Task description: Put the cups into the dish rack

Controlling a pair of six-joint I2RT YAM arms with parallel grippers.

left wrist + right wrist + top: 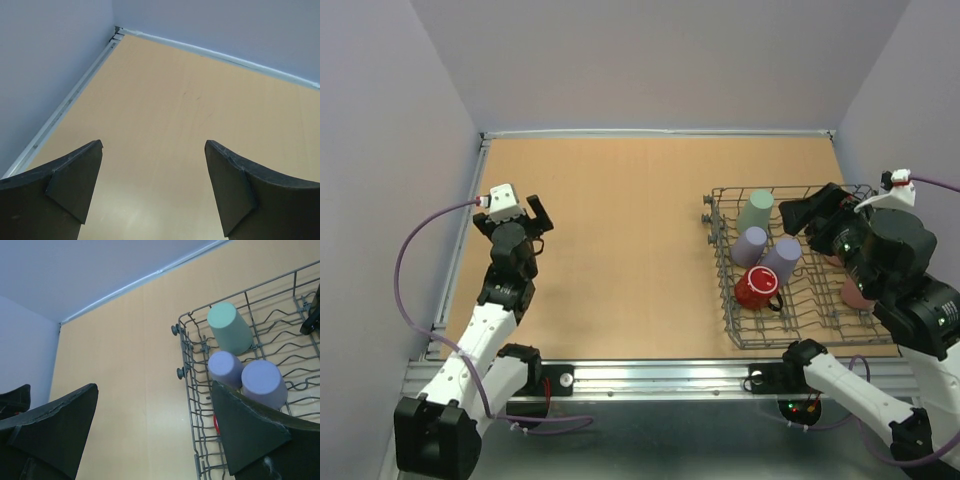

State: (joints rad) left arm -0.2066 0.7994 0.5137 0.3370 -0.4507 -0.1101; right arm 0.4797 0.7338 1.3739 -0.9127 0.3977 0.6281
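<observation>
Four cups clear in rack; both grippers wide

Dish rack [724, 290] sits on right side of table [620, 250], in front of right arm. Inside, at its left end: sage-green cup [229, 326] farthest back, base up and tilted. Two lavender cups [225, 367] [262, 382] just in front of it, touching each other, bases up. Red mug [757, 288] nearest, handle toward the near side. Pink cup [853, 293] partly hidden behind right arm; can't tell how it sits.

Right gripper [155, 390] above the rack, fingers spread wide, holding nothing. Left gripper [154, 145] over bare table at far left, well apart from rack, fingers likewise wide and empty.
</observation>
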